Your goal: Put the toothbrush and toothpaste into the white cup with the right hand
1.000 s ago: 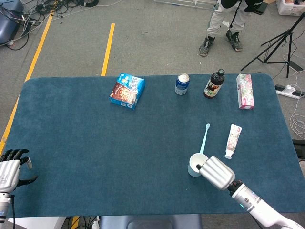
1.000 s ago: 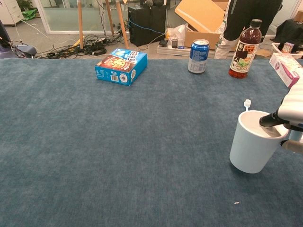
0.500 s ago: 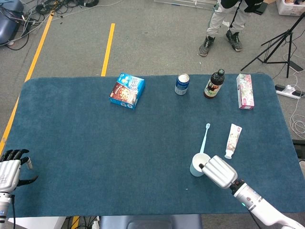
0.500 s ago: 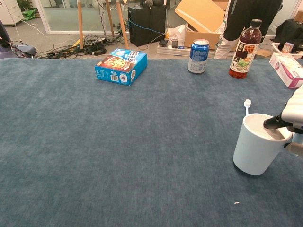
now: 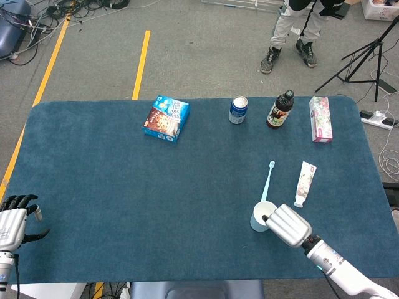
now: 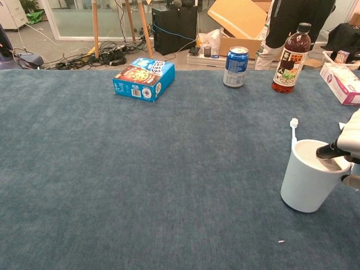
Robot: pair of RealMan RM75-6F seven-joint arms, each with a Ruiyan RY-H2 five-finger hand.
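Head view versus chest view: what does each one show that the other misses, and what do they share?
Only the head view shows the left hand at the table's near left corner, the toothpaste lying flat, and the toothbrush full length beside it. Both views show inside the white cup, where a dark fingertip of the right hand hooks over the rim. Both show the cup, right hand, blue box, can, bottle and pink carton.

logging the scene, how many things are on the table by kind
boxes: 2, snack box, pink box
drinks: 2, can, bottle
cup: 1, white cup
toothbrush: 1
toothpaste: 1
total: 7
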